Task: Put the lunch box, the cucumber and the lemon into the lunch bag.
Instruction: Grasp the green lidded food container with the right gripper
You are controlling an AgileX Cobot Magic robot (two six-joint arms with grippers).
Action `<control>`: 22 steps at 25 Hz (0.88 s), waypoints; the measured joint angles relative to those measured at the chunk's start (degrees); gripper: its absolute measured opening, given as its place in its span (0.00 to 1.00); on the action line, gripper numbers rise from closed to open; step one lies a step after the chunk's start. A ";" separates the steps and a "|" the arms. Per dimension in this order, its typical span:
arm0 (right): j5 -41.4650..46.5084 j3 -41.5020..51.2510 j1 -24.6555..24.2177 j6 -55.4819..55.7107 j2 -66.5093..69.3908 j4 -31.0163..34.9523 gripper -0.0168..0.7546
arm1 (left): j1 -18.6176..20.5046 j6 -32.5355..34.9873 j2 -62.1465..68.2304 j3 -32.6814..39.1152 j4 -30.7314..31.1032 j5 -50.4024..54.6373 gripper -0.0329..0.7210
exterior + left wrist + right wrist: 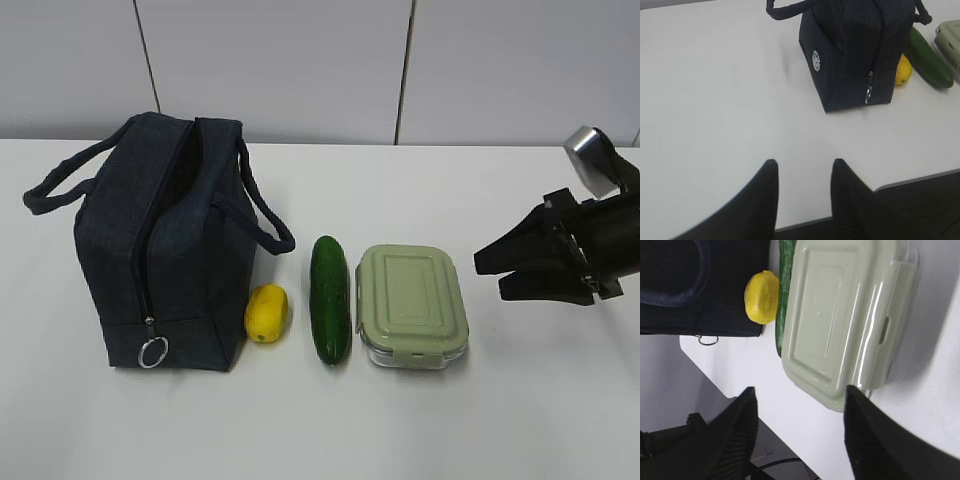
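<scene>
Lunch bag [165,240] (upright, top unzipped) on counter [300,420] — beside it, outward: lemon [267,313], cucumber [330,298], lunch box [411,305]. Right pincer [500,272] beyond the box, open, empty; left pincer [802,172] open, empty.

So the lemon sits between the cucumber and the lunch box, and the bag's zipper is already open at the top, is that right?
Not quite. The lemon sits between the lunch bag and the cucumber; the cucumber is the one lying next to the lunch box. The exterior view shows this row plainly. The rest holds: the bag's top gapes open there, its zipper run down the end.
</scene>
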 joint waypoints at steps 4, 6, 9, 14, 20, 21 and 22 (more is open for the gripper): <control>-1.38 0.00 0.00 -1.35 0.00 0.13 0.77 | 0.00 0.00 0.00 0.00 0.00 0.00 0.36; -1.57 0.00 0.00 -4.37 0.00 0.37 0.80 | 0.00 0.00 0.00 0.00 0.00 0.00 0.36; -1.93 0.00 0.00 -6.20 0.00 1.48 0.76 | 0.00 0.00 0.00 0.00 0.00 0.00 0.36; -2.16 0.00 0.00 -6.76 0.00 3.07 0.66 | 0.00 0.00 0.00 0.00 0.00 0.00 0.36; 2.07 -1.81 0.00 -9.83 5.44 3.84 0.65 | 0.00 0.00 0.00 0.00 0.00 0.00 0.36; 2.34 -2.49 0.00 -10.71 6.72 4.26 0.65 | 0.00 0.00 0.00 0.00 0.00 0.00 0.36; 2.43 -3.04 0.00 -11.23 7.96 4.39 0.65 | 0.00 0.00 0.00 0.00 0.00 0.00 0.36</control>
